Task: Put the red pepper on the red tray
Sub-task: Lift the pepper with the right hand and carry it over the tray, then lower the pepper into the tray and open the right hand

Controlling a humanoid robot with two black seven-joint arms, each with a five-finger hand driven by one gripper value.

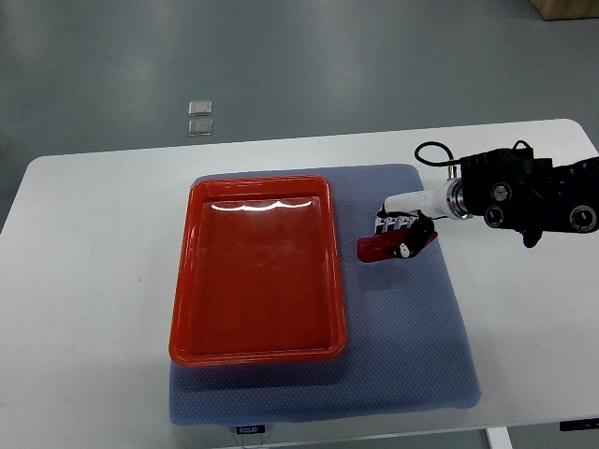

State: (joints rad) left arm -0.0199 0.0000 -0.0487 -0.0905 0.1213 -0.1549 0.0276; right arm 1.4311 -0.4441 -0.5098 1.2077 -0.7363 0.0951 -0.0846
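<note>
The red pepper (379,248) is held in the right hand just above the blue mat (412,355), just right of the red tray (182,309), its long axis running roughly left to right. The right robot hand (404,232) sits directly over its right end, fingers curled down around it, arm reaching in level from the right across the table (84,281).

Right arm (533,195): black, blocky forearm housing with round silver-rimmed fittings and small screws on its face. A thin black cable (432,152) loops out behind the wrist. Wrist: a white, tapering cuff just behind the hand, then a silver metal ring. Right hand (402,229): black fingers with white segmented knuckle sections and one small white patch.
</note>
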